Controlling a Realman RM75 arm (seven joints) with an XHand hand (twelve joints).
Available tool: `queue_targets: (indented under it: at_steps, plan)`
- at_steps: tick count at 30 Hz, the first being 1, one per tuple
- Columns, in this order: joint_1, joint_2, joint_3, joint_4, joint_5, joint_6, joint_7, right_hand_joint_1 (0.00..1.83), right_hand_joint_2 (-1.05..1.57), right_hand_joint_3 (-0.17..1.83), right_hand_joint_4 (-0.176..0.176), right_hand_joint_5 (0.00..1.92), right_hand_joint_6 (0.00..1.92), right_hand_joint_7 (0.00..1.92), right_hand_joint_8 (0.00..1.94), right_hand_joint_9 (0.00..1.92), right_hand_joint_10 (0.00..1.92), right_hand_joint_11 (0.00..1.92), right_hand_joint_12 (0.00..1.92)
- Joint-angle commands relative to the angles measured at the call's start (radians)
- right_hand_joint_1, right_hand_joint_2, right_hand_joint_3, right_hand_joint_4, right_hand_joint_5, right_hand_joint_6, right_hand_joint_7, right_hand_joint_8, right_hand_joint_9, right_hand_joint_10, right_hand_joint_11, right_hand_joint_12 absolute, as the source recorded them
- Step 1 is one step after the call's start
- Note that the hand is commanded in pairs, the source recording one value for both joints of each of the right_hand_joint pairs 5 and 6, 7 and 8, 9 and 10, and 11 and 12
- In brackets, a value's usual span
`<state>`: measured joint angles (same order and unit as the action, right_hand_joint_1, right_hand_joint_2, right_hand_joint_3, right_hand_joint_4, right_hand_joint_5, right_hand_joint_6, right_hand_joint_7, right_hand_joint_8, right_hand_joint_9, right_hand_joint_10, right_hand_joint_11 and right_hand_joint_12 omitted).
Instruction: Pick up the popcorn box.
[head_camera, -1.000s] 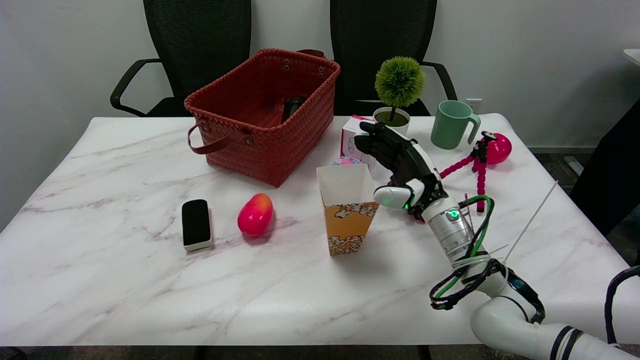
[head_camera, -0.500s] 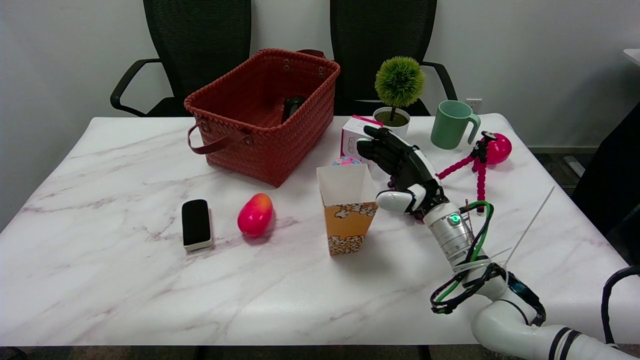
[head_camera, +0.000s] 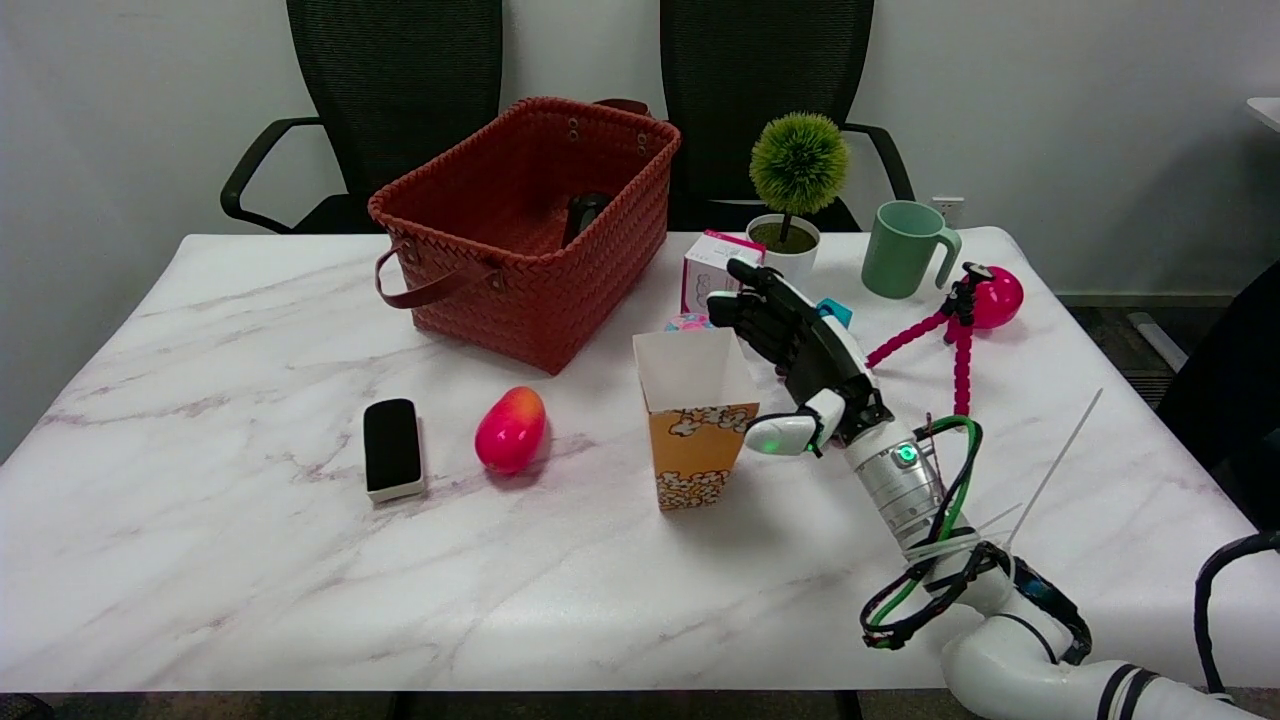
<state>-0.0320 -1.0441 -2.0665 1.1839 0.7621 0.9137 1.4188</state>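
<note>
The popcorn box (head_camera: 694, 416) stands upright near the middle of the table, white above and orange with popcorn print below, its top empty. My right hand (head_camera: 800, 360) is just to its right, fingers close together and stretched past the box's far right corner, thumb close to the box's right side at mid-height. I cannot tell whether the thumb touches the box. The hand holds nothing.
A red woven basket (head_camera: 530, 225) stands at the back left. A black-and-white eraser (head_camera: 391, 448) and a pink-orange mango toy (head_camera: 511, 429) lie left of the box. Behind the hand are a pink-white carton (head_camera: 712, 268), a small potted plant (head_camera: 796, 180), a green mug (head_camera: 905, 248) and a pink tripod (head_camera: 958, 315).
My right hand has moved a little lower and left, bringing the thumb nearer the box's right side. The box has not moved.
</note>
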Motion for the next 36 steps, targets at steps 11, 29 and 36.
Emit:
queue_targets:
  at_steps: [11, 29, 36]
  plan:
    - [0.006, 0.0, -0.024, -0.038, -0.069, 0.012, 0.007, 1.33, -0.05, 0.64, 0.0, 0.06, 0.06, 0.49, 0.49, 0.4, 0.4, 0.36, 0.36]
    - [0.016, -0.001, -0.023, -0.038, -0.071, -0.016, 0.014, 1.36, 0.15, 0.88, 0.0, 0.01, 0.01, 0.45, 0.45, 0.39, 0.39, 0.4, 0.4]
    - [0.016, -0.001, -0.022, -0.027, -0.067, -0.012, 0.016, 1.36, 0.16, 0.92, 0.0, 0.01, 0.01, 0.44, 0.44, 0.47, 0.47, 0.68, 0.68]
